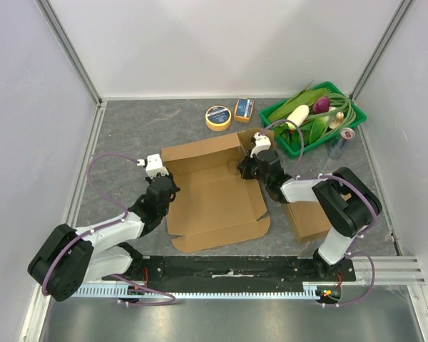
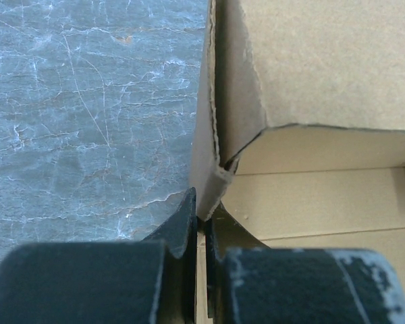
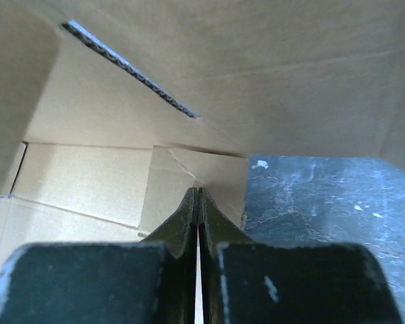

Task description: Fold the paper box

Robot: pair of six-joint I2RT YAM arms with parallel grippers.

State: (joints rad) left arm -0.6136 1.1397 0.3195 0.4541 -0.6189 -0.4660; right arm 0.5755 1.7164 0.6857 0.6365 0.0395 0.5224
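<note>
One wall of the half-raised brown paper box [image 1: 214,196] is pinched by the left gripper [image 2: 201,206], while its opposite flap is touched by the closed right gripper [image 3: 198,192].

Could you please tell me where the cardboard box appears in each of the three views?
Top external: cardboard box lies open at table centre.
Left wrist: cardboard box fills the right half.
Right wrist: cardboard box across top and left.
Shared landmark: the grey table.
</note>
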